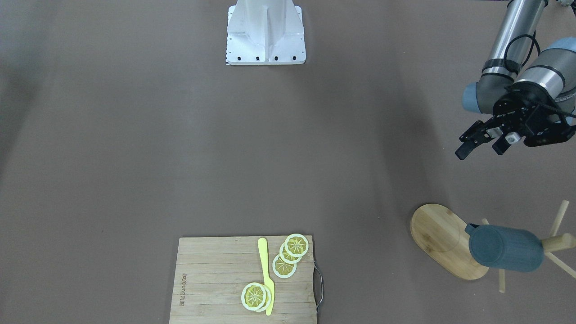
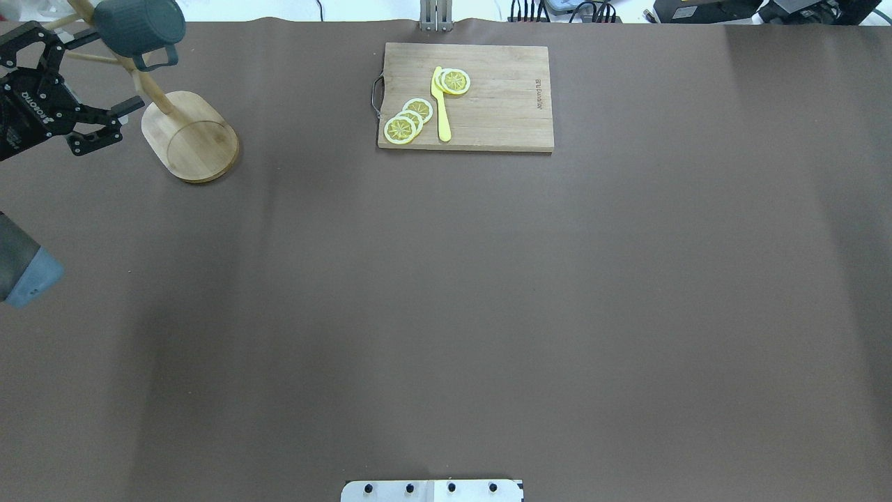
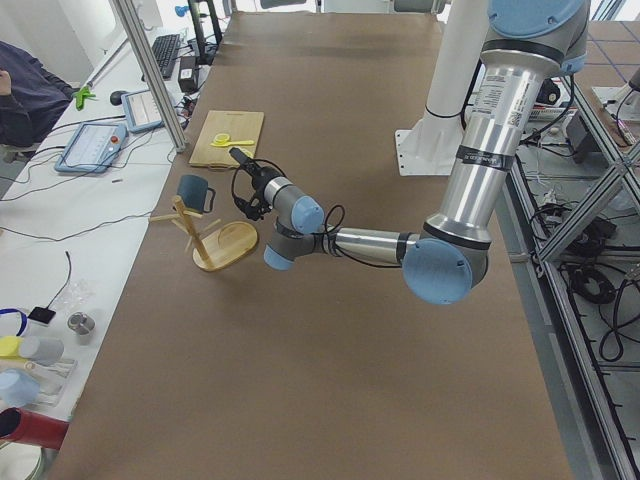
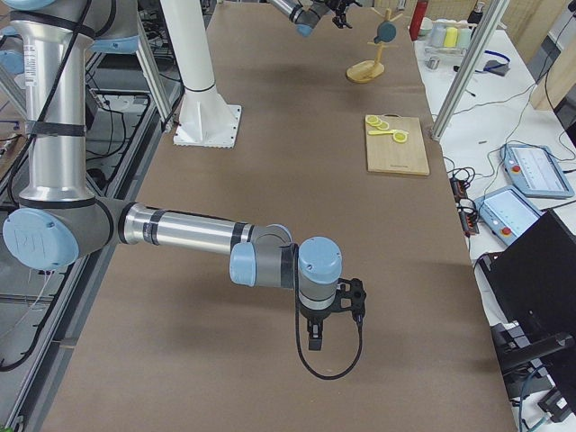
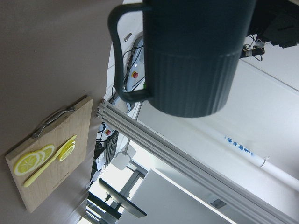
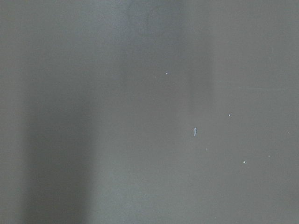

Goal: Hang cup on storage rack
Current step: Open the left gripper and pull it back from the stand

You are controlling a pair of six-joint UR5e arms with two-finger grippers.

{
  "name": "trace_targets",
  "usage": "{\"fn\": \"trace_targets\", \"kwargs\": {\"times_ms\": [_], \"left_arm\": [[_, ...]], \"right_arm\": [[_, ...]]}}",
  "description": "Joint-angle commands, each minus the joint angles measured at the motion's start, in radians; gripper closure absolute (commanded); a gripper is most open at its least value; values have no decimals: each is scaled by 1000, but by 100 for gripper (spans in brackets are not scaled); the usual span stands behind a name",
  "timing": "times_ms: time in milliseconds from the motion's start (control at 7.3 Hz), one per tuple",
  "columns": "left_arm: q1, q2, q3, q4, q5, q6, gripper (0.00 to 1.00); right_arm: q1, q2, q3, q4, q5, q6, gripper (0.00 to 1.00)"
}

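The dark blue-grey cup (image 1: 504,247) (image 2: 139,26) sits with its mouth over a peg of the bamboo storage rack (image 1: 443,238) (image 2: 198,139), which stands at the table's far left corner. My left gripper (image 1: 479,152) (image 2: 117,125) is open and holds nothing; it hovers beside the rack, clear of the cup. The left wrist view shows the cup (image 5: 196,56) close up, with its handle on the left. My right gripper (image 4: 315,337) shows only in the exterior right view, low over bare table, and I cannot tell if it is open or shut.
A slatted wooden cutting board (image 1: 216,279) (image 2: 502,97) with lemon slices (image 2: 408,120) and a yellow knife (image 2: 441,104) lies at the far middle of the table. The robot's base (image 1: 265,31) is at the near edge. A person (image 3: 25,95) sits beyond the side bench.
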Motion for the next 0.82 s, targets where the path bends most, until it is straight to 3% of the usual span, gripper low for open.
{"fn": "trace_targets", "kwargs": {"times_ms": [0, 274, 685], "left_arm": [[21, 95, -21, 12, -85, 490, 1], [21, 156, -21, 38, -91, 808, 1], [15, 227, -21, 177, -92, 1305, 1]], "right_arm": [[0, -2, -1, 0, 5, 0, 0], [0, -2, -2, 0, 5, -1, 0], [0, -3, -8, 0, 5, 0, 0]]}}
